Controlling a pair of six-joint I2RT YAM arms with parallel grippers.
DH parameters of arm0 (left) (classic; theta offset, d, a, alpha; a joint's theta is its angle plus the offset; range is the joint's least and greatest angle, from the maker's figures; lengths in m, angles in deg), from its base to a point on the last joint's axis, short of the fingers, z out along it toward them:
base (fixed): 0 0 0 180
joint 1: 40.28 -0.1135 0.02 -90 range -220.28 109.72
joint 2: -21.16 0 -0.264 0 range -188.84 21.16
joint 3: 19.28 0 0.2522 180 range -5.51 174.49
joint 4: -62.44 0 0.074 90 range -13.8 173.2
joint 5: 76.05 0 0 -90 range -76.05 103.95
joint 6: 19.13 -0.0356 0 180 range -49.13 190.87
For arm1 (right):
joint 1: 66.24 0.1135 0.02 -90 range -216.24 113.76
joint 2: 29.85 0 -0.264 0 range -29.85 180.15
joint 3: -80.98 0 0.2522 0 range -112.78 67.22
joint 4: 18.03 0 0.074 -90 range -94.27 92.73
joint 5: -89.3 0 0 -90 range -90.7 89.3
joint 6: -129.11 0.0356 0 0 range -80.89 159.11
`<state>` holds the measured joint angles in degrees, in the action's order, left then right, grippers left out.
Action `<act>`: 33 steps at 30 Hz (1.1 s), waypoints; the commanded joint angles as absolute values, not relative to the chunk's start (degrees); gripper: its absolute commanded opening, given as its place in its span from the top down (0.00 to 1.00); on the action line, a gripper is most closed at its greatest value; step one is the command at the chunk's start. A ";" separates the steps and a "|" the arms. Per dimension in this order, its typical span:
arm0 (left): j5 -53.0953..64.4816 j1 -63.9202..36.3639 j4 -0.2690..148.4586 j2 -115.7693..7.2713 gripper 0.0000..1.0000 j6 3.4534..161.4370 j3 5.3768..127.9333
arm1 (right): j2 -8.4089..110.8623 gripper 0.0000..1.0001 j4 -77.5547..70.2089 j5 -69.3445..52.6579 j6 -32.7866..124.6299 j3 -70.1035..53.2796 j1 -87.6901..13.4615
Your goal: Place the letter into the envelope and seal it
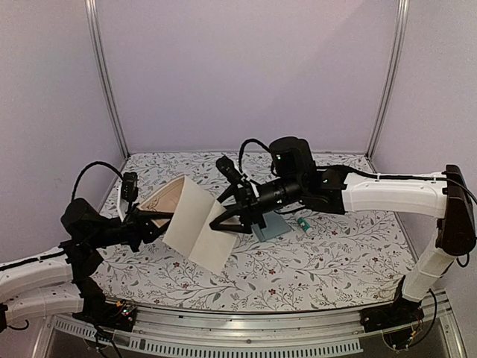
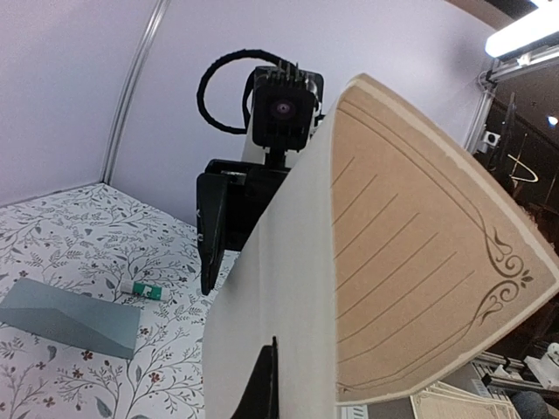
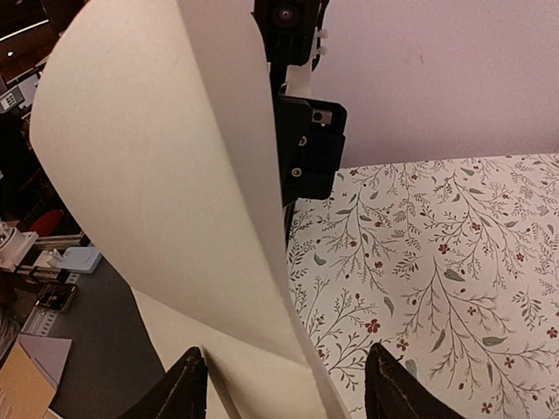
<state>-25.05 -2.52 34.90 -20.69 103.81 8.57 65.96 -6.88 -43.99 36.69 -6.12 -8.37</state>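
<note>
Envelope (image 1: 277,228) partly behind right jaws

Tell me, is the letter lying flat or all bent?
Bent. The letter is up in the air, curling over in a big arch instead of lying flat.

Cream letter (image 1: 195,224), dark ornate border; teal envelope (image 1: 277,228); white tablecloth (image 1: 335,257), grey sprigs, red flowers.

I work in a lab test booth. Plain lilac panels (image 1: 246,74) on aluminium posts (image 1: 104,74) close me in at nine, twelve and three o'clock. A floral cloth (image 1: 320,257) is spread inside, with a slotted metal rail (image 1: 246,344) at six.
</note>
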 commanded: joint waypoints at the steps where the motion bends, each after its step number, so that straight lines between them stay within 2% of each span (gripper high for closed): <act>1: -24.83 -1.69 33.40 -20.41 1.00 102.95 9.78 | 67.09 0.45 -9.96 -44.74 37.31 -6.85 -7.89; 11: -23.39 -1.60 33.48 -19.45 1.00 103.28 9.45 | 67.22 0.61 -17.06 -46.07 42.55 -4.69 -7.62; 16: -22.32 -1.59 33.61 -18.37 1.00 103.25 9.00 | 68.47 0.77 -17.36 -46.92 43.09 -4.84 -7.28; 22: -21.92 -1.59 33.64 -18.44 1.00 103.09 8.90 | 69.43 0.86 -18.94 -47.72 44.31 -5.05 -7.09; 29: -20.99 -1.59 34.37 -17.72 0.94 102.79 8.81 | 69.40 0.92 -19.39 -47.18 45.38 -4.57 -7.09; 33: -20.21 -1.60 35.33 -16.26 0.85 102.45 8.65 | 68.61 0.98 -19.24 -46.52 45.55 -3.65 -7.09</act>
<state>-21.36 -2.34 35.01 -17.82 103.42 8.57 68.80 -18.20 -46.74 44.84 -4.94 -7.39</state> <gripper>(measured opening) 0.122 0.030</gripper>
